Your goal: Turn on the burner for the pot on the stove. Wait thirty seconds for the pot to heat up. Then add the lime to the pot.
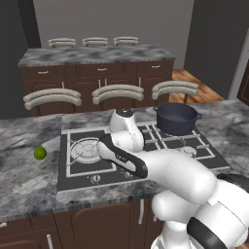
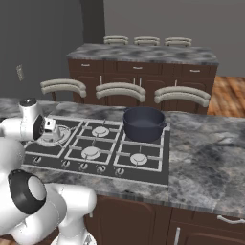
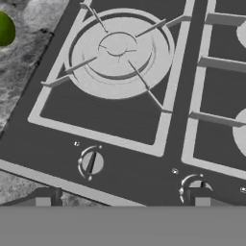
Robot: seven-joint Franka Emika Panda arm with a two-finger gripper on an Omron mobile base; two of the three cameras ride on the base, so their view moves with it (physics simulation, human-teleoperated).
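Grey marbled counter [image 1: 29, 185] carries the black stove [image 2: 72, 125], with dark wood cabinets below and a second island with pale-backed stools [image 1: 118, 91] behind it. On the stove, the pot [image 1: 177, 118] sits on the back burner at the far right in the left base view, dark blue-black, two small side handles, nothing visible inside. In the right base view the same pot [image 2: 143, 123] stands at about 2 o'clock from the stove's centre burner. The lime [image 1: 40, 153] lies on the bare counter just off the stove's left edge, at roughly 9 o'clock from the large left burner [image 1: 85, 149], well apart from the pot. The white arm bends over the stove's left half, its hand above the left burner area. In the hand view the two fingers [image 3: 122, 202] show as small dark tips at the bottom, spread wide apart with nothing between them, poised over the front strip of the stove. One knob [image 3: 91, 163] sits between the tips, nearer the left one, at about 11 o'clock from their midpoint; a second knob [image 3: 194, 185] lies just by the right tip. The large burner fills the upper middle, and the lime [image 3: 6, 29] shows at the upper left corner, about 10 o'clock, far from the fingers.
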